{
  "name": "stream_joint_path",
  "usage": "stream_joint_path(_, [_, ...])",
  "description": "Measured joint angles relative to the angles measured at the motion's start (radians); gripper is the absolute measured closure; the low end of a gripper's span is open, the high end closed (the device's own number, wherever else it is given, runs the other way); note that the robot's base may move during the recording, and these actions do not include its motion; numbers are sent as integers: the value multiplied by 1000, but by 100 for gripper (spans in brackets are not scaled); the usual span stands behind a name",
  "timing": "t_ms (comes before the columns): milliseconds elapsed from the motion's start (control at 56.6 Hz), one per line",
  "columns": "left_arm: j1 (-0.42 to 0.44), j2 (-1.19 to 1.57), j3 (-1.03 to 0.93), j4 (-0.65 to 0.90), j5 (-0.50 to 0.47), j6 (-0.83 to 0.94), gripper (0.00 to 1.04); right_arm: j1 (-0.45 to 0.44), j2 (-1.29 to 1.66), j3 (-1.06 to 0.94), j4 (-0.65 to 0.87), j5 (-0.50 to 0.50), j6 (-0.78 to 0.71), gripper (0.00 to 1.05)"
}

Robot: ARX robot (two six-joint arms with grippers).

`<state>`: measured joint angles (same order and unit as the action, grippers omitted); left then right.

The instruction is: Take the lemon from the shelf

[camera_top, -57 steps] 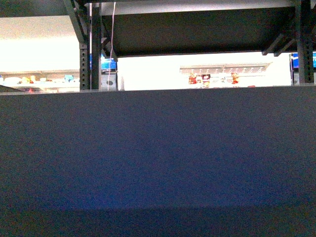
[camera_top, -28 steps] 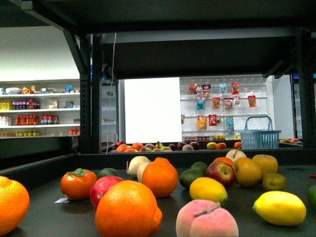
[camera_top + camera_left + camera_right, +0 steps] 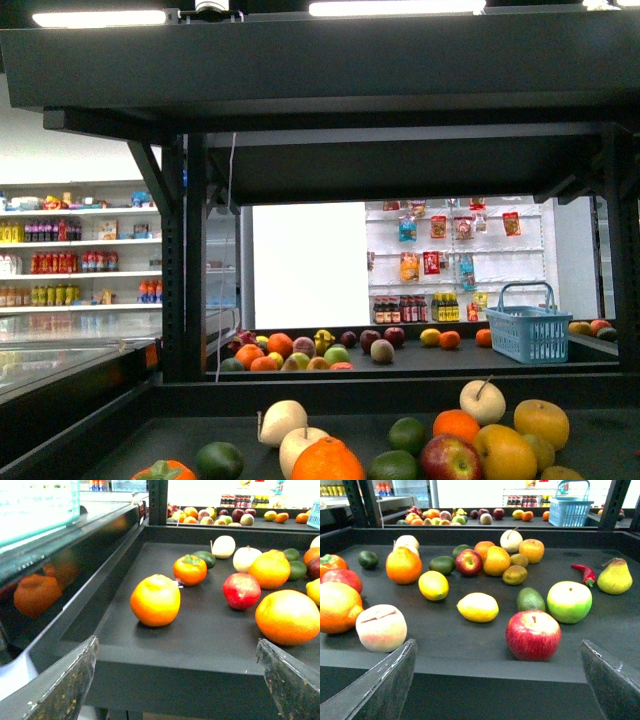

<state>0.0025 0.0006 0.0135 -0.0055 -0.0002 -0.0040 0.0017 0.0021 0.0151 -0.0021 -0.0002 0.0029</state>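
Note:
The lemon [image 3: 477, 607], bright yellow and oval, lies on the black shelf [image 3: 470, 690] tier among other fruit, beyond a red apple [image 3: 533, 634]. A rounder yellow fruit [image 3: 433, 585] sits a little farther back. My right gripper [image 3: 498, 642] is open in front of the tier's front edge, short of the lemon, with nothing between its fingers. My left gripper [image 3: 177, 641] is also open and empty before the same tier's left part, facing an orange [image 3: 155, 600]. The front view shows the shelf [image 3: 400, 90] and fruit on the rear tier and at the back of the near one; no lemon or gripper appears there.
Near the lemon lie an avocado [image 3: 530, 599], a green apple [image 3: 569, 601], a peach [image 3: 381, 627] and a large orange [image 3: 338, 607]. A red chilli [image 3: 584, 573] and a pear [image 3: 614, 577] lie farther off. A blue basket [image 3: 528, 333] stands on the rear tier.
The front view has risen: from a dark panel, then level with the fruit, to higher now, with the upper tier and ceiling lights showing and the fruit at the frame's bottom.

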Motion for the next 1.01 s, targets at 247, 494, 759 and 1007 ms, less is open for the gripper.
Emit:
stream_joint_path(247, [0, 0, 0, 0, 0, 1, 8, 0, 0, 0, 0, 0, 0, 7])
stream_joint_path(494, [0, 0, 0, 0, 0, 0, 8, 0, 0, 0, 0, 0, 0, 7])
stream_joint_path(759, [0, 0, 0, 0, 0, 0, 8, 0, 0, 0, 0, 0, 0, 7])
stream_joint_path(1007, [-4, 22, 14, -55, -2, -101, 8, 0, 0, 0, 0, 0, 0, 7])
